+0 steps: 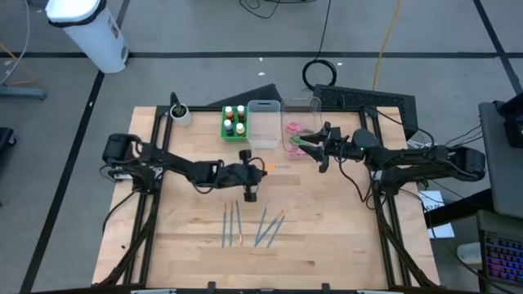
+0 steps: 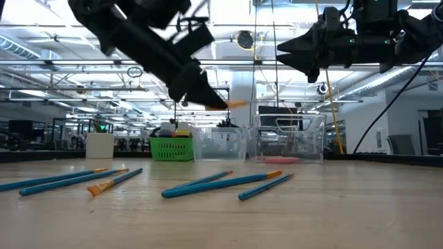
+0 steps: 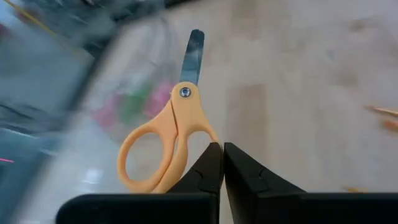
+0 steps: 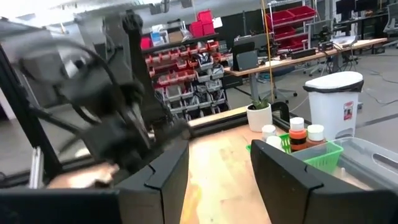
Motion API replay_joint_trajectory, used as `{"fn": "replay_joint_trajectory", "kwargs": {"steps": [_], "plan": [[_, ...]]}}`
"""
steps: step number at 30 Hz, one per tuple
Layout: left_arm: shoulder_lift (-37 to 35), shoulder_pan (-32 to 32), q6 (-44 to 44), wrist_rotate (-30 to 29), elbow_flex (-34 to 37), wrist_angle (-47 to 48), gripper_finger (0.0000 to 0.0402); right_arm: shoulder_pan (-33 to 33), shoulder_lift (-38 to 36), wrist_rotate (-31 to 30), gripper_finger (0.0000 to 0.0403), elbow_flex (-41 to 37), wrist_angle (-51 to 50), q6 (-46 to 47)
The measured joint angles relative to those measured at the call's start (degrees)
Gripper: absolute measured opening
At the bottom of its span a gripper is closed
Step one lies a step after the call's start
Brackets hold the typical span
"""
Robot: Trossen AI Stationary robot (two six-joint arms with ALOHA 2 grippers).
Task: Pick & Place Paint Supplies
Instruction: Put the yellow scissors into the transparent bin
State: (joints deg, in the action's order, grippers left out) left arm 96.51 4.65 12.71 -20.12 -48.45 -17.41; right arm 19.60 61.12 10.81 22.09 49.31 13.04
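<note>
Orange-handled scissors [image 3: 177, 124] hang in the air above the middle of the table, with my left gripper [image 3: 222, 148] shut on them; they also show as an orange spot [image 1: 262, 167] in the high view. Several thin brushes [image 1: 253, 224] lie flat on the wood nearer the front edge. White-capped paint bottles [image 1: 235, 119] stand in a green tray [image 1: 225, 122] at the back. My right gripper [image 1: 313, 145] hovers open and empty by a clear bin [image 1: 301, 114] that holds pink and green scissors [image 1: 294, 135]. My left gripper pinches the orange scissors at the handle end [image 3: 186, 163] between its two shut fingers. One handle loop [image 3: 134, 163] sticks out beside the fingers; the other is partly hidden behind them. The closed blade [image 3: 193, 53] points on ahead of the fingers. The scissors are clear of the table.
A second clear bin [image 1: 263, 122] stands between the green tray and the bin with scissors. A small potted plant [image 1: 179, 113] sits at the back left corner. A dark keyboard [image 1: 359, 100] lies behind the table's far right edge. Bare wood lies left of the brushes.
</note>
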Motion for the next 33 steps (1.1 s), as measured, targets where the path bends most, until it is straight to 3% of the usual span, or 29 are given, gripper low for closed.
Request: {"fn": "replay_joint_trajectory", "kwargs": {"steps": [7, 11, 17, 21, 25, 33], "plan": [[-2.67, 6.99, 14.9, -18.64, 0.0, -3.27, 0.001, -1.65, 0.02, -0.19, 0.0164, -0.04, -3.57, -3.87], [-2.69, 9.52, 22.9, -25.32, 0.0, -8.44, 0.0006, -4.36, 0.09, 1.43, 0.0164, -0.04, -6.24, -8.3], [-2.71, 11.45, 30.31, -29.06, -0.03, -15.73, 0.0011, -8.75, 3.1, 0.47, 0.0164, 1.28, -6.2, -13.27], [-2.71, 11.66, 32.65, -29.58, -0.04, -17.5, 0.0005, -9.56, 7.64, -4.5, 0.0164, 4.39, -6.23, -9.22], [-2.71, 11.47, 32.63, -29.58, -0.04, -17.28, 0.001, -9.66, 13.37, -4.43, 0.0168, 8.06, -5.76, -6.82], [-2.71, 11.55, 33.7, -34.45, -0.09, -16.56, 0.0009, -11.43, 23.91, -1.64, 0.0231, 12.24, 6.82, -7.68]]}}
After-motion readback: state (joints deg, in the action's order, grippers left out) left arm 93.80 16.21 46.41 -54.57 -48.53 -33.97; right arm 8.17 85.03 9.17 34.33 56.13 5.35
